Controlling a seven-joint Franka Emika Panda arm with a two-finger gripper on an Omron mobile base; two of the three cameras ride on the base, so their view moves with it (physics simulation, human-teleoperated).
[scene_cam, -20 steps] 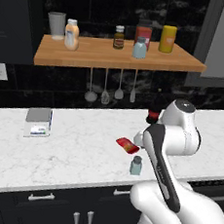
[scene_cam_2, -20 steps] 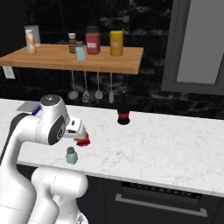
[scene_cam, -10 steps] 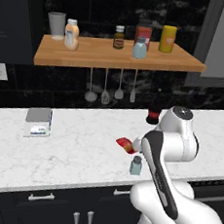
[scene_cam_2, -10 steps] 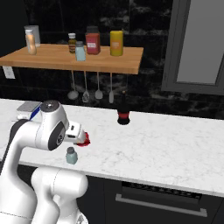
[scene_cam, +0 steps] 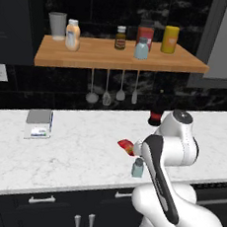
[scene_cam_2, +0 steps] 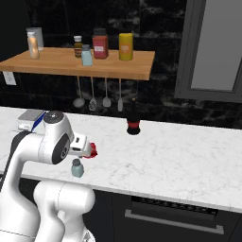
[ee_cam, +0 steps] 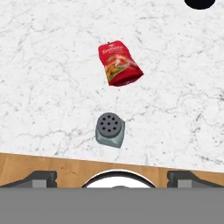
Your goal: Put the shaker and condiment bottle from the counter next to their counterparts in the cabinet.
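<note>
Gripper: the gripper [ee_cam: 112,177] hangs above the front part of the counter and looks straight down; its two dark finger tips [ee_cam: 40,178] stand wide apart at the bottom of the hand view, so the jaws are open and they hold nothing.
Shaker: the shaker [scene_cam: 138,167] stands upright on the counter, near the front edge, just in front of the arm; in the hand view its grey cap with small holes [ee_cam: 109,129] lies between the two tips but apart from them.
Condiment bottle: the condiment bottle [ee_cam: 119,63] lies on its side on the marble, a little farther from the front edge than the shaker and not touching it; in the right base view its red end [scene_cam_2: 92,150] shows beside the white hand.
Counter: the counter [scene_cam: 76,151] is white marble with grey veins and runs from left to right under the shelf.
Cabinet: the cabinet [scene_cam: 91,58] is a wooden shelf on the dark wall above the counter.
On the shelf: a pale blue shaker [scene_cam: 141,49] stands near the front edge, a small dark brown bottle [scene_cam: 121,38] to its left, a big red-labelled jar [scene_cam: 146,32] behind it, and a yellow bottle [scene_cam: 170,39] to its right.
Far left of shelf: a grey cup [scene_cam: 57,25] and an orange-white bottle [scene_cam: 72,34] stand side by side.
Other things: a dark bottle with a red label [scene_cam_2: 133,121] stands at the far side of the counter, and a small grey scale [scene_cam: 38,123] rests at the left.
</note>
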